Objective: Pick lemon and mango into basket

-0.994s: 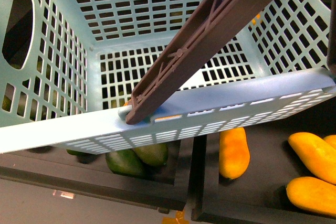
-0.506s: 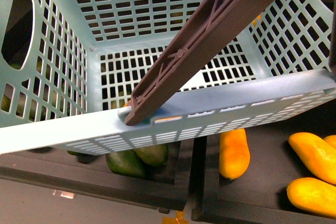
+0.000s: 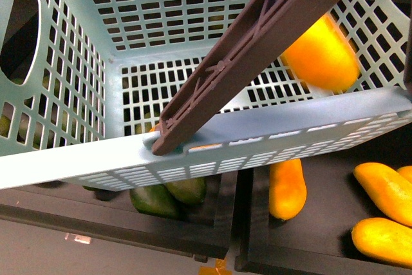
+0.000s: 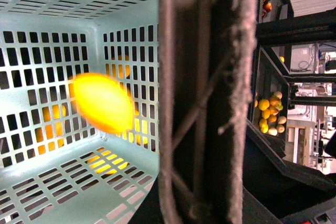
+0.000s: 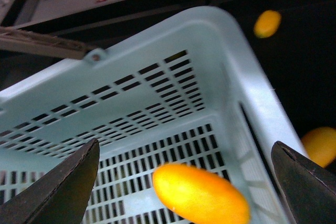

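The light-teal basket [image 3: 257, 134] fills the front view, held up and tilted, with a brown handle bar [image 3: 257, 37] across it. A yellow-orange mango [image 3: 320, 54] is in mid-air inside the basket near its right wall, blurred. It also shows in the left wrist view [image 4: 102, 102] and in the right wrist view [image 5: 199, 195]. My right gripper [image 5: 186, 182] is open above the basket [image 5: 157, 77], its fingers [image 5: 58, 192] wide apart with the mango below and between them, untouched. My left gripper is shut on the basket's brown bar [image 4: 205, 98]. No lemon shows clearly.
Black trays lie below the basket. Several more mangoes [image 3: 286, 188] lie in the right tray, dark green oval fruits [image 3: 168, 194] in the left one. Yellow fruits [image 4: 269, 114] sit in a far bin in the left wrist view. Several mangoes [image 5: 268, 23] lie outside the basket.
A mango has appeared inside the basket at its right side, blurred with motion; it was not in the basket before. The basket has hardly moved.
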